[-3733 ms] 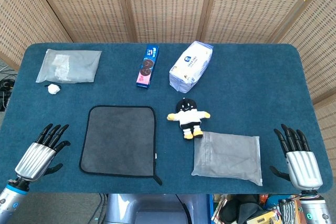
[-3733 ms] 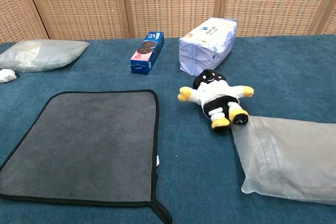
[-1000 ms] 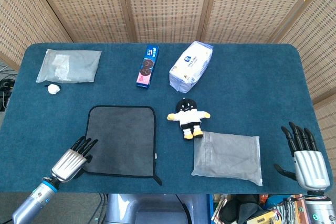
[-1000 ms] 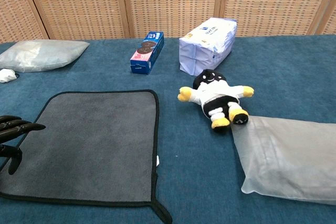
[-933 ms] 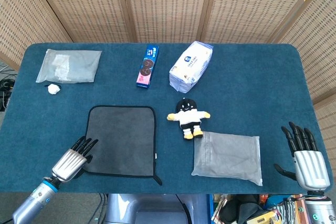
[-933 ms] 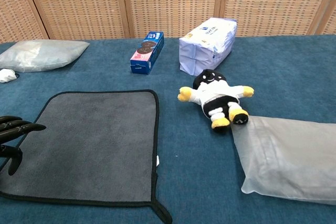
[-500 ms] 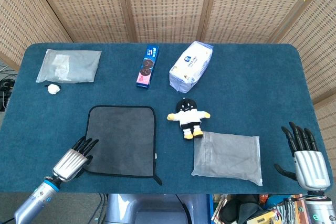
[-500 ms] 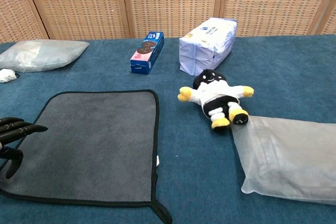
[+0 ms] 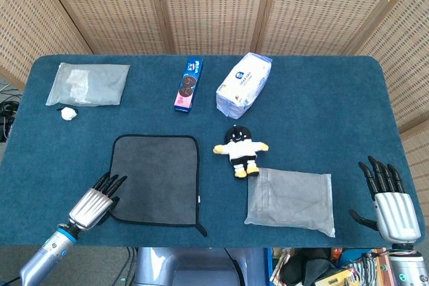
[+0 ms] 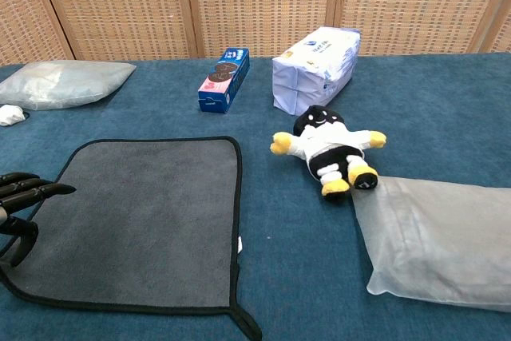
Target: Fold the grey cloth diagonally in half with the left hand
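The grey cloth (image 9: 155,179) (image 10: 140,217) with a black hem lies flat on the blue table, near the front left. My left hand (image 9: 95,205) (image 10: 20,205) hovers at the cloth's near-left corner, fingers stretched out over the hem and thumb below; nothing is between them. Whether it touches the cloth I cannot tell. My right hand (image 9: 389,200) hovers at the table's front right edge, fingers spread, holding nothing. The chest view does not show it.
A plush doll (image 9: 239,149) lies right of the cloth, a clear plastic bag (image 9: 291,200) just in front of it. At the back stand a blue cookie box (image 9: 189,85), a white tissue pack (image 9: 243,80), another plastic bag (image 9: 88,84) and a small white lump (image 9: 67,114).
Over 3.7 s my left hand travelled from the table's front left edge rightward to the cloth's near-left corner. In the last second it crept slightly further onto the hem. The right hand barely moved.
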Robot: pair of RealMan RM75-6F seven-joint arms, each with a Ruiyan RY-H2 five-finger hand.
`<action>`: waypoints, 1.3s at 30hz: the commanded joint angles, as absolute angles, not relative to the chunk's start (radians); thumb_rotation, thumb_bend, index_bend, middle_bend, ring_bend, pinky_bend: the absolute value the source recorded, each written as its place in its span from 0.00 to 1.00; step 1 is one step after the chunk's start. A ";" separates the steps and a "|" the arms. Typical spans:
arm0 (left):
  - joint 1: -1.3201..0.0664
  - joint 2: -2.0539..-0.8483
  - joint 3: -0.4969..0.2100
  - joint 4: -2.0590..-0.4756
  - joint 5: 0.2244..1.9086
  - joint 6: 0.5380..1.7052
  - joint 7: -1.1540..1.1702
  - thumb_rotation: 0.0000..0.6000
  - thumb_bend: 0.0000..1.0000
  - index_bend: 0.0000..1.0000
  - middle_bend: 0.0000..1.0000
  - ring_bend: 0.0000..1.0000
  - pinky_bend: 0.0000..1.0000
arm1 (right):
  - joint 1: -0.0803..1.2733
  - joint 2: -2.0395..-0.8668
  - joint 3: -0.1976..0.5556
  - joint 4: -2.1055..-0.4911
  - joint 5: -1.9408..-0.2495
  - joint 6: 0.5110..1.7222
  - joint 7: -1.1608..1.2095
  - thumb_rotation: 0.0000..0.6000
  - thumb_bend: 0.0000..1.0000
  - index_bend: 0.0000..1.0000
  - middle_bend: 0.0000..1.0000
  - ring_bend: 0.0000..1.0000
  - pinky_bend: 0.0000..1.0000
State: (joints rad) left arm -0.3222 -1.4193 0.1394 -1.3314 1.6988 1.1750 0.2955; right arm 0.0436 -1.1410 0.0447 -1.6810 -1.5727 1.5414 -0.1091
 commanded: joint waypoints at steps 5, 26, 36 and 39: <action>-0.338 -1.414 0.123 -1.345 1.699 1.179 0.301 1.00 0.40 0.56 0.00 0.00 0.00 | 0.043 -1.141 0.045 -1.682 -1.573 1.542 -0.107 1.00 0.00 0.00 0.00 0.00 0.00; -0.487 -1.443 -0.030 -1.423 1.606 1.072 0.436 1.00 0.40 0.58 0.00 0.00 0.00 | 0.054 -1.137 0.045 -1.669 -1.559 1.514 -0.066 1.00 0.00 0.00 0.00 0.00 0.00; -0.561 -1.492 -0.077 -1.396 1.554 1.006 0.505 1.00 0.40 0.58 0.00 0.00 0.00 | 0.059 -1.136 0.050 -1.659 -1.540 1.498 -0.043 1.00 0.00 0.00 0.00 0.00 0.00; -0.585 -1.510 -0.090 -1.381 1.546 0.995 0.520 1.00 0.40 0.58 0.00 0.00 0.00 | 0.061 -1.135 0.052 -1.655 -1.533 1.493 -0.035 1.00 0.00 0.00 0.00 0.00 0.00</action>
State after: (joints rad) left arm -0.5779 -1.5035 -0.0842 -1.3868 1.5498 0.9998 0.5136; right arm 0.0607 -1.1354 0.0513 -1.6555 -1.5336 1.4937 -0.0361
